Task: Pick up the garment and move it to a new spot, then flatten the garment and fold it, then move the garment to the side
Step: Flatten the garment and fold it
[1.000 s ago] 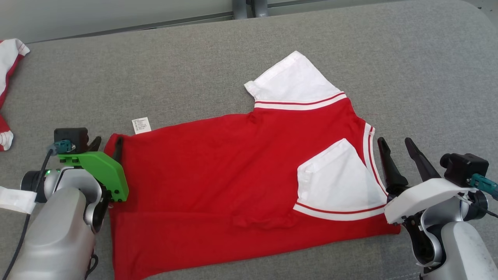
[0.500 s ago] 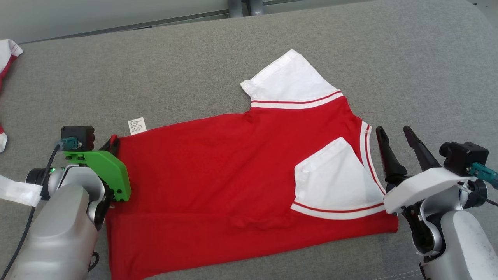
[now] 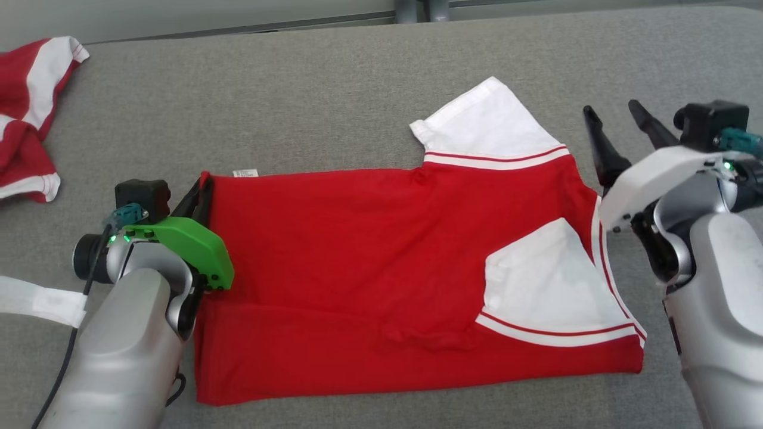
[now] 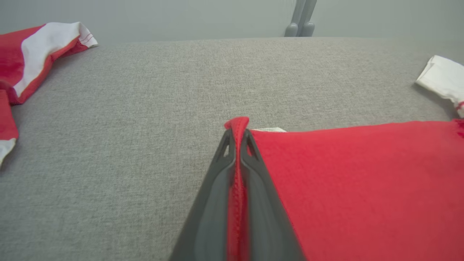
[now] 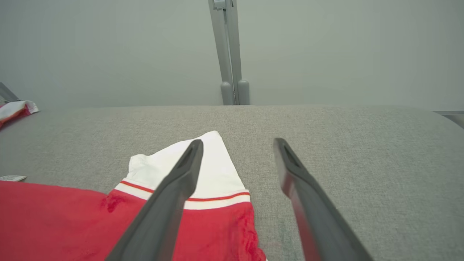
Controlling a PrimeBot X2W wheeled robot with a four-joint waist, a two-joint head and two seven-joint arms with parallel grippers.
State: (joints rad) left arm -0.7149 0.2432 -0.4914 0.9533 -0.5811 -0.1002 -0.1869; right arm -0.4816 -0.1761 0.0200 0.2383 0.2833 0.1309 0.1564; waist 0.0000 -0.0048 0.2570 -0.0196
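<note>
Two red-and-white garments lie on a grey fabric worktop (image 3: 310,89).

Far left, near the back corner: crumpled cloth (image 3: 30,119), red with white bands, well apart from the rest. Nothing touches it. It also shows at the left edge of the left wrist view (image 4: 32,54).

Next is the left arm, low, with a green cover on the wrist. The left fingers (image 3: 194,202) are pressed together on the shirt (image 3: 357,268) at its far left corner. In the left wrist view the red hem is pinched between the left fingers (image 4: 217,174), and a small nub of cloth pokes past the tips. A white label (image 3: 245,173) lies just beside that corner, on the far edge.

Middle: the shirt lies spread sideways and mostly flat, hem to the left and neck to the right. There is a small wrinkle (image 3: 429,339) near the front edge. One white sleeve (image 3: 489,122) sticks out from the far edge. The other sleeve (image 3: 542,286) is folded onto the red body at the right. Striped neck trim (image 3: 599,238) runs along the right edge.

Right: the right fingers (image 3: 602,149) are spread wide with nothing between them, just beside the shoulder end of the shirt and pointing away from the robot. In the right wrist view one of the right fingers (image 5: 174,192) overlaps the far sleeve; I cannot tell if it touches. The other is over bare worktop.

Back edge: a grey post (image 5: 232,54).
</note>
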